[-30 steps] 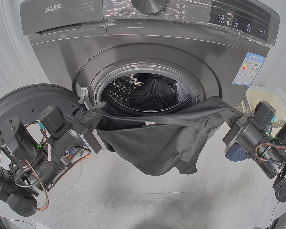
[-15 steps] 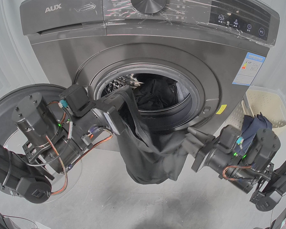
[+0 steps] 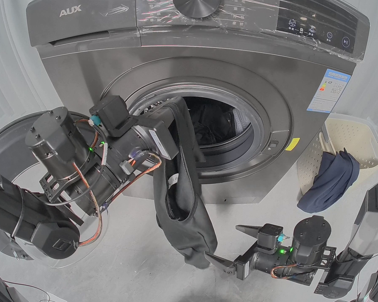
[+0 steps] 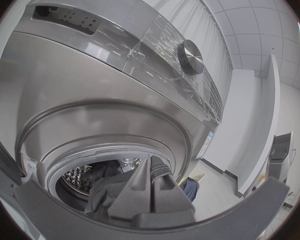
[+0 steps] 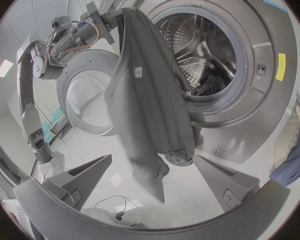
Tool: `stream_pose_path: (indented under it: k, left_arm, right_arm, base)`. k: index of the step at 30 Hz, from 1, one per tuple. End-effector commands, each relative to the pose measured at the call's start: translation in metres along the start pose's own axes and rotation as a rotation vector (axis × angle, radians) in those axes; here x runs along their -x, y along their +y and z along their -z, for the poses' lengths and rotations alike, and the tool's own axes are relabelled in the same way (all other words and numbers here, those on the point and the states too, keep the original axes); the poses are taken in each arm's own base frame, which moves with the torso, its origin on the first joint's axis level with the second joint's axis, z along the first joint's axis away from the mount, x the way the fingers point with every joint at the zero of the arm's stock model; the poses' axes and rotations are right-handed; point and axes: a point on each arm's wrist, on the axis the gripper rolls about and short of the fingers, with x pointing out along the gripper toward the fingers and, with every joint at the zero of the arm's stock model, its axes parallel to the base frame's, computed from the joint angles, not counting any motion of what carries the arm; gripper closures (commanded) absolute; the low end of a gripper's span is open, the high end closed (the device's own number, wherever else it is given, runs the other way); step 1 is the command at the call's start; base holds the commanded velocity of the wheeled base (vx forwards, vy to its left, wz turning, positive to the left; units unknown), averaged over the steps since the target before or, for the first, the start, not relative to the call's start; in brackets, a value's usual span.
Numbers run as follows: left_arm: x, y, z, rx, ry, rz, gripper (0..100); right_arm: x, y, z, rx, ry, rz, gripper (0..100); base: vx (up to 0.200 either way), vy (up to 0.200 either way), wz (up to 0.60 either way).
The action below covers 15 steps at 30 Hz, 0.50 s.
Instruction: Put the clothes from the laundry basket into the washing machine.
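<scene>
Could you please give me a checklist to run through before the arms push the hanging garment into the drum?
1. Left pincer shut on the dark grey fabric garment: ok.
2. Round glass-windowed door swung open: ok.
3. Garment inside the grey metal washing machine drum: not ok, most of it hangs outside, below the opening.
4. Right pincer open near the garment's low end: ok.
5. Cream perforated plastic laundry basket emptied: not ok, a navy cloth drapes over its rim.
</scene>
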Motion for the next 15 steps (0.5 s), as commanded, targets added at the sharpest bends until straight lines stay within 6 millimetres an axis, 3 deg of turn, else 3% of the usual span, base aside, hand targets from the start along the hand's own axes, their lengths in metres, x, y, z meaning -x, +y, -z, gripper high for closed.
stream_pose_path:
  k: [1,3,5,15]
  left_arm:
    - [-0.001,-0.005,0.002,0.013,0.002,0.017,100]
    - [-0.001,-0.006,0.003,0.016,0.004,0.019,100]
    - [0.001,-0.012,0.001,0.022,0.004,0.04,100]
    - [0.006,-0.019,-0.001,0.03,0.003,0.064,100]
  right_arm:
    - [-0.019,-0.003,0.005,-0.002,-0.004,0.013,0]
    - [-0.025,-0.005,0.005,-0.004,-0.015,0.02,0]
    - [-0.044,-0.013,0.002,-0.011,-0.056,0.043,0]
    - [-0.074,-0.011,-0.006,-0.001,-0.126,0.024,0]
  base:
    - [0.0,0.0,0.0]
    - [0.0,0.0,0.0]
    - [0.0,0.0,0.0]
    - [0.0,0.0,0.0]
